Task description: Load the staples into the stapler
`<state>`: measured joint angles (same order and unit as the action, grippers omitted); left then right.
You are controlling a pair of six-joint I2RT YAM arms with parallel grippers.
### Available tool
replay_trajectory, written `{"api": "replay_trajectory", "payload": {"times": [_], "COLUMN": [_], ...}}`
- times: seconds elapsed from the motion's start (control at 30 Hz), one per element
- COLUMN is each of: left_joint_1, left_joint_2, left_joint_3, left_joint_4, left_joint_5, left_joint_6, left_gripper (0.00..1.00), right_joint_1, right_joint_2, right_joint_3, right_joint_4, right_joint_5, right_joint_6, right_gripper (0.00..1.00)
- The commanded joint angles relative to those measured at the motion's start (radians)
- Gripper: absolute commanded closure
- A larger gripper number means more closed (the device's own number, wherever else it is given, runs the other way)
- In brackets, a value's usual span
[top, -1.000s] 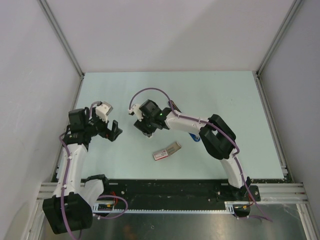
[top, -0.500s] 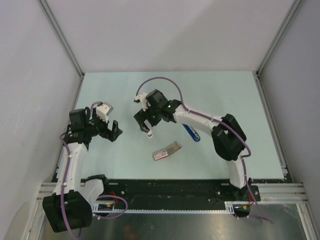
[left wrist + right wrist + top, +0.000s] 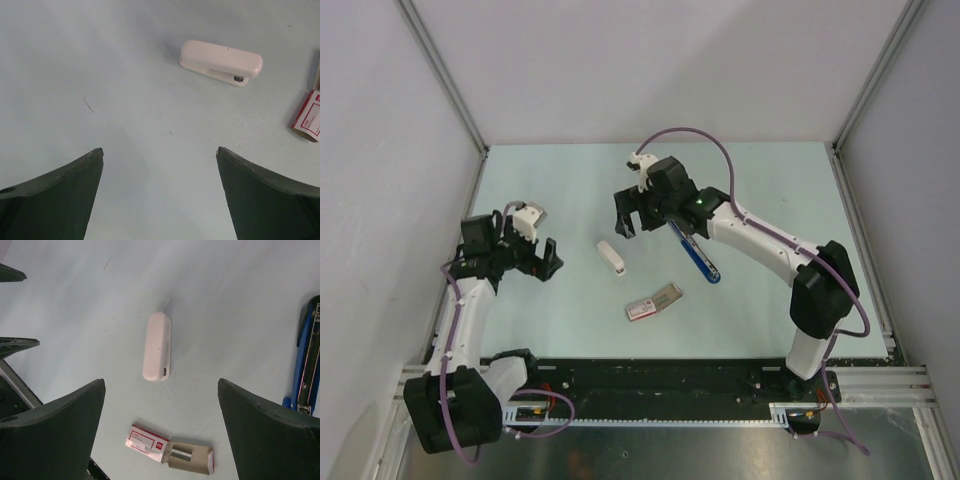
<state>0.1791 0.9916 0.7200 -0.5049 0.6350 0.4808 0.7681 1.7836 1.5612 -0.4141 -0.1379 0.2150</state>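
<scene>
Stapler: slim bright-blue-and-black hand stapler (image 3: 701,259) lies on the pale table (image 3: 770,180), partly under my right arm.
Staples: silvery staples (image 3: 180,455) sit in the grey tray slid from a flat pink-and-white cardboard box (image 3: 642,309) nearby.
Bystander: small white rounded plastic mini stapler (image 3: 612,259), beside both.
Jaws: left gripper (image 3: 535,265) and right gripper (image 3: 632,222) spread wide, holding nothing.
Risk: I may grab the white stapler by mistake, or tip the tray and scatter staples.

The blue stapler (image 3: 700,260) lay flat, opened out, near the table's (image 3: 770,180) middle. The pink-and-white staples box (image 3: 653,301) lay nearer the table's near edge, its tray slid partly out.
</scene>
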Motion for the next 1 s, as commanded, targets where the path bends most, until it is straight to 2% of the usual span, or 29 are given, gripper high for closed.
{"api": "replay_trajectory", "payload": {"times": [0.0, 0.37, 0.97], "left_joint_1": [0.005, -0.049, -0.260], "left_joint_2": [0.043, 0.280, 0.405], "left_joint_3": [0.089, 0.332, 0.436], "left_joint_4": [0.006, 0.007, 0.049], "left_joint_5": [0.004, 0.103, 0.016], "left_joint_6": [0.018, -0.026, -0.060], "left_gripper": [0.01, 0.00, 0.00], "right_joint_1": [-0.003, -0.053, -0.079], "right_joint_2": [-0.082, -0.108, -0.137], "right_joint_3": [-0.014, -0.020, -0.022], "right_joint_4": [0.017, 0.005, 0.012], "right_joint_5": [0.042, 0.010, 0.010], "right_joint_6": [0.057, 0.081, 0.070], "right_gripper": [0.00, 0.01, 0.01]}}
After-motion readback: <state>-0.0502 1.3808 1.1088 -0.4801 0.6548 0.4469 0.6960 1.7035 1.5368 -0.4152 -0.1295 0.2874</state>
